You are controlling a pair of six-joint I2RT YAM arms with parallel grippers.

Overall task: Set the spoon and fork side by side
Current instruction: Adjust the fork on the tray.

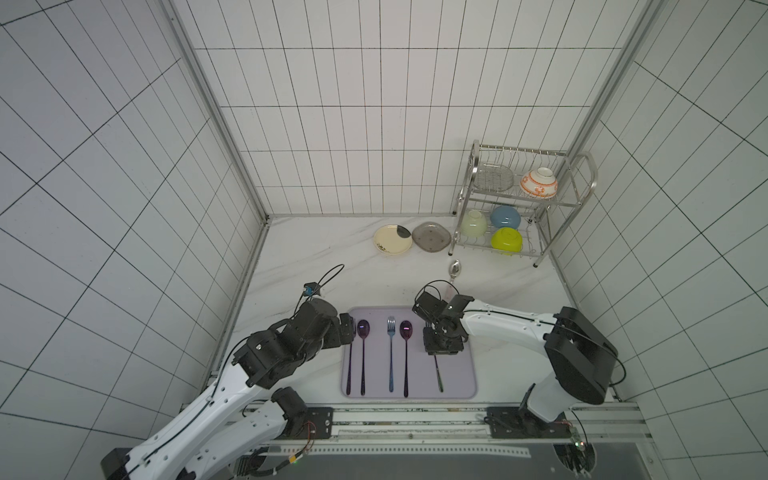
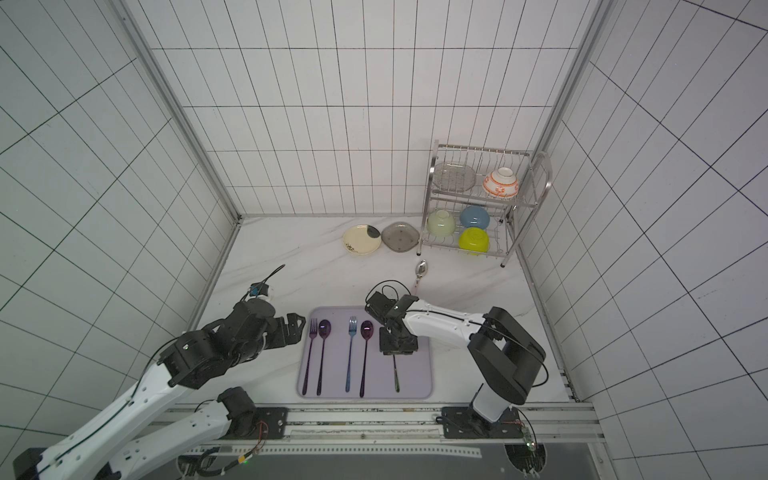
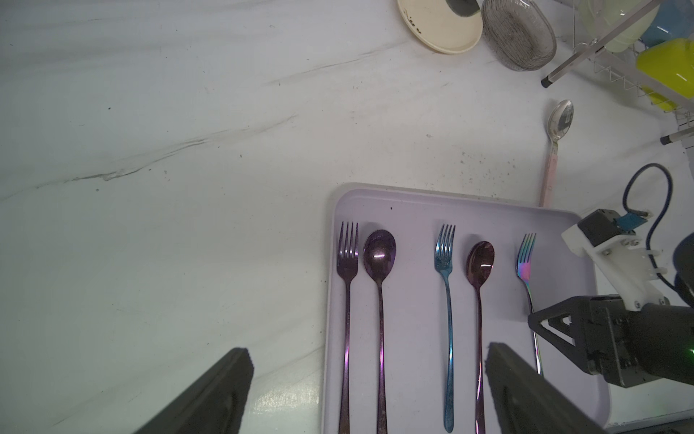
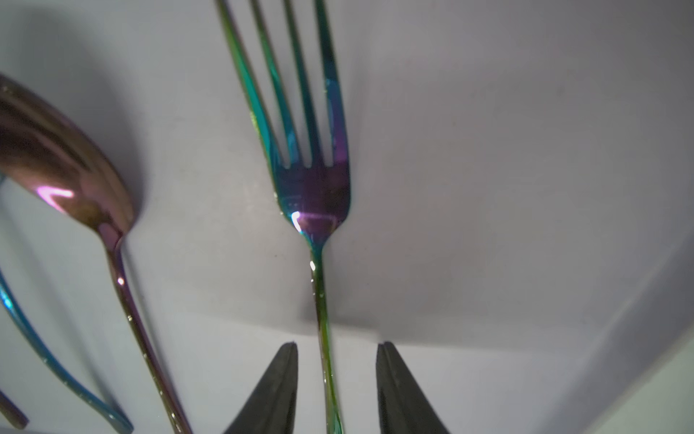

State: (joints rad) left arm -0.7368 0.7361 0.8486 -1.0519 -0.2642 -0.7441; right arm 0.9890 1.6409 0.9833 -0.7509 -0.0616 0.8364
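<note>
The right gripper [image 4: 337, 349] has its fingers parted astride the rainbow fork [image 4: 311, 188] handle, with a gap on each side, gripping nothing. That fork lies flat at the right end of the tray [image 3: 413, 208]. The left gripper [image 3: 366, 351] is spread wide and empty over the tray's left edge.

The tray holds, left to right and in parallel:
- purple fork [image 3: 347, 259]
- purple spoon [image 3: 379, 251]
- blue fork [image 3: 445, 255]
- rose spoon [image 3: 480, 259]
- rainbow fork

A silver spoon [image 3: 560, 118] lies on the table [image 3: 187, 112] just beyond the tray. The rack [image 3: 601, 42] holds a clear dish [image 1: 493, 176] and a patterned bowl [image 1: 539, 183] on top. Below are a green bowl [image 1: 473, 223], a blue bowl [image 1: 505, 217] and a yellow bowl [image 1: 506, 240].
</note>
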